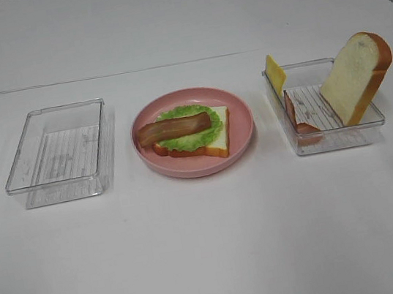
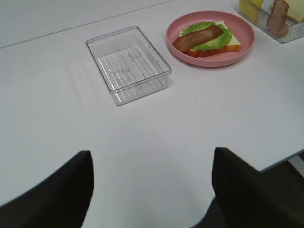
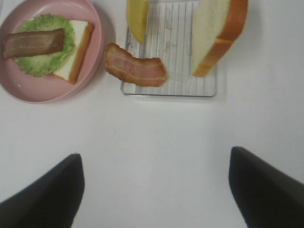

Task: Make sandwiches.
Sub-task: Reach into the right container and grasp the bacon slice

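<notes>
Half-built sandwich (image 1: 189, 135) is sitting in the middle of the exterior high frame, on the pink plate (image 1: 243, 140). It's a bread slice (image 1: 217, 138) lying flat, with a frilly lettuce leaf (image 1: 189, 139) on it and a bacon strip (image 1: 174, 128) lying across the lettuce. No top slice on it yet.

The rest of the parts are waiting in the right tray (image 1: 336, 139), at the right of the frame just beside the plate. The second bread slice (image 1: 353, 79) is standing on edge and leaning over the tray's right side. The cheese slice (image 1: 274, 74) is poking up at the back-left corner. The spare bacon strip (image 3: 135, 70) is propped up inside the tray against the wall on the plate side. The left tray (image 1: 60, 152), at the left of the frame, is sitting on the white surface (image 1: 214, 263) with nothing in it.

The left gripper (image 2: 152, 156) is hanging over bare surface with its fingers spread wide, holding nothing. The sandwich is lying well apart from it, ahead and off to one side past the left tray. The right gripper (image 3: 154, 154) is doing the same, fingers wide apart and nothing between them. The right tray is sitting straight ahead of it and the sandwich is off to the side, neither anywhere near the fingers.
</notes>
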Tool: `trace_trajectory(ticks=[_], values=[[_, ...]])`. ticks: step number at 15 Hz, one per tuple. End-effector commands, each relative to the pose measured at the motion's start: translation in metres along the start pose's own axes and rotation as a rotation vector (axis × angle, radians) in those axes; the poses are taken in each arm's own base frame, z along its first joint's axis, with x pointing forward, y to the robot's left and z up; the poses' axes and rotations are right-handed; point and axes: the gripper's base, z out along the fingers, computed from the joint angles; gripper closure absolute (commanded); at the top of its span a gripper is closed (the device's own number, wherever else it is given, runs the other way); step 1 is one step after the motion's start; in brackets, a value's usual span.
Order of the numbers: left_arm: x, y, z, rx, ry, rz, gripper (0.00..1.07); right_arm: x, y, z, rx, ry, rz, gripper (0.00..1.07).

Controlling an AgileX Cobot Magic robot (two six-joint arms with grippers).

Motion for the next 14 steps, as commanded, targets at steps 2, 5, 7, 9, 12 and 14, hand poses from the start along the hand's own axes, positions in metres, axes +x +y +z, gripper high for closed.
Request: trace_trajectory(ticks=[2, 5, 7, 9, 12, 14], values=[[0.001, 0.000, -0.002, -0.002, -0.028, -0.007, 0.39, -0.050, -0.002, 0.045, -0.096, 0.169, 0.015, 0.31], [0.001, 0.000, -0.002, -0.002, -0.028, -0.007, 0.39, -0.077, 0.008, 0.082, -0.123, 0.266, 0.000, 0.31], [0.001, 0.000, -0.002, -0.002, -0.028, -0.007, 0.39, -0.083, 0.026, 0.104, -0.113, 0.304, -0.050, 0.31], [0.001, 0.000, -0.002, -0.002, -0.028, -0.007, 0.39, -0.088, 0.046, 0.127, -0.091, 0.351, -0.045, 0.31], [0.001, 0.000, -0.002, -0.002, -0.028, -0.007, 0.39, -0.091, 0.064, 0.167, -0.040, 0.425, -0.046, 0.39], [0.001, 0.000, -0.002, -0.002, -0.028, -0.007, 0.39, -0.091, 0.062, 0.188, -0.027, 0.476, -0.038, 0.42]])
